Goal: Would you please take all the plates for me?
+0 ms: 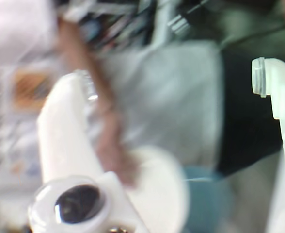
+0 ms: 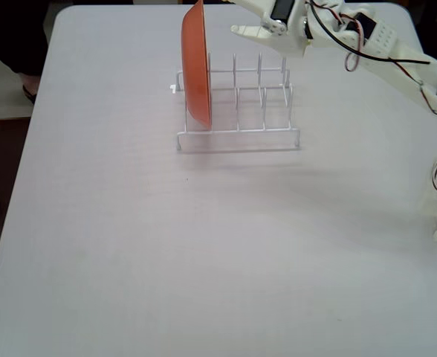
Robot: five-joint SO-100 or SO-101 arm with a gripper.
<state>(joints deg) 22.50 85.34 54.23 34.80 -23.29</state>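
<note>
Fixed view: orange plate (image 2: 196,63) stands upright in white wire rack (image 2: 237,111) on desk (image 2: 166,253); jaws' state cannot be told; no legible writing.

In the fixed view a plate (image 2: 197,63) stands upright in the rack's (image 2: 238,137) leftmost slot

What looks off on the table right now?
Nothing spilled or broken. The fixed view shows one orange plate standing on edge in the leftmost slot of the white wire rack; the other slots are empty. The gripper hovers above the rack's far side. The wrist view is too blurred to say more.
</note>
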